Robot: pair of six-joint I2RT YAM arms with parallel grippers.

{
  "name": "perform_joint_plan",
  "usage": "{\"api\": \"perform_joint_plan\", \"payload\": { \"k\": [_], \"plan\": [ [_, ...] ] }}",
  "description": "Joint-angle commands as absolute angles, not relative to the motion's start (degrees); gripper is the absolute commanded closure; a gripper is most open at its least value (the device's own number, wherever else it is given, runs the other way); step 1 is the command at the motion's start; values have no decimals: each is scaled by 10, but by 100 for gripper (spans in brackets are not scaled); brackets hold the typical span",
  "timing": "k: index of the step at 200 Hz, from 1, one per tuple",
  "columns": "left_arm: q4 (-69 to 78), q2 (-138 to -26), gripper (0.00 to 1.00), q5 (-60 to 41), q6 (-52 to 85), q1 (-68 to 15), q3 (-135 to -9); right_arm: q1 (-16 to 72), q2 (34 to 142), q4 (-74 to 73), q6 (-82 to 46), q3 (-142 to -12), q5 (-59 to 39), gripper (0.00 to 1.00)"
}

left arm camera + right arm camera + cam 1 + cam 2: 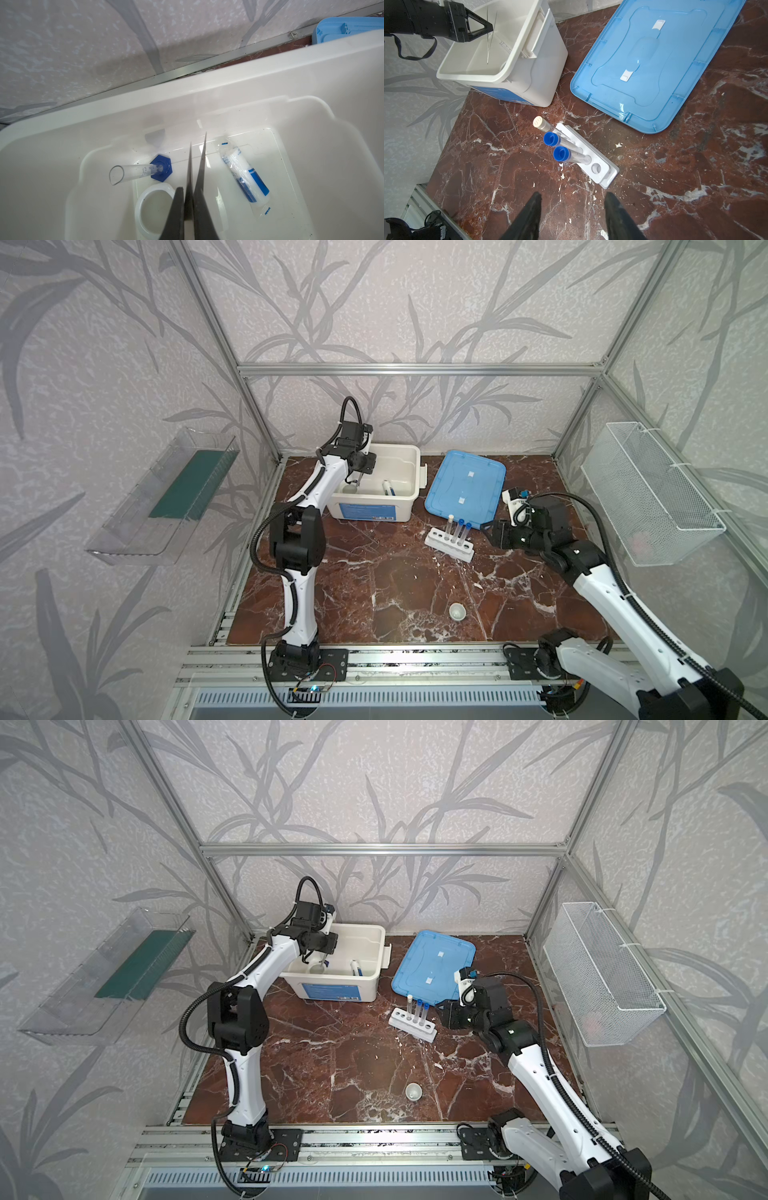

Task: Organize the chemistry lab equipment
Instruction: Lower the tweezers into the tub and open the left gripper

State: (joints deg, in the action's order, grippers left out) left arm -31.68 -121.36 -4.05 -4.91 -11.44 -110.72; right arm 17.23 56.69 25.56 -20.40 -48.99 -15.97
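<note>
While the left pincer (189,193) stands clamped on the thin metal tweezers (201,164), it hangs over the open white plastic bin (395,447) toward eleven o'clock on the red-brown marble worktop (374,593), with the tweezers' tips pointing down into the bin. On the bin's floor a clear cylinder with a blue hexagonal base (133,172) stands upright, a small white ceramic cup (143,199) sits just beside it, and a white blue-labelled bottle (247,178) lies flat, apart from both. In both top views the sky-blue plastic lid (465,485) lies flat at three o'clock of the bin, and the white six-hole rack (449,545) sits at six o'clock of the lid. The rack carries three thin clear test tubes (457,529), one white-capped (539,122) and two blue-capped (551,138). The right pincer (573,194), its fingers apart and holding nothing, hovers at three o'clock of the rack, near it but not touching. A second small white ceramic cup (456,611) stands alone at six o'clock of the rack, well apart from it.
</note>
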Motion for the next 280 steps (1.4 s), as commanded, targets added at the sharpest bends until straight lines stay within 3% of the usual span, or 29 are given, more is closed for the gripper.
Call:
{"api": "perform_joint_plan", "payload": {
  "k": [1,97,208,280],
  "plan": [
    [-297,-1204,93,-28,-14,-114,-1093,170,570,252,-211,-505,-163,50],
    [-259,-1222,93,-38,-4,-123,-1033,170,562,261,-206,-504,-159,50],
    [-278,-1278,92,-3,-6,-129,-1048,171,557,255,-209,-488,-155,50],
    [-280,-1285,82,-9,-6,-130,-1051,170,552,255,-208,-483,-151,50]
  ]
}}
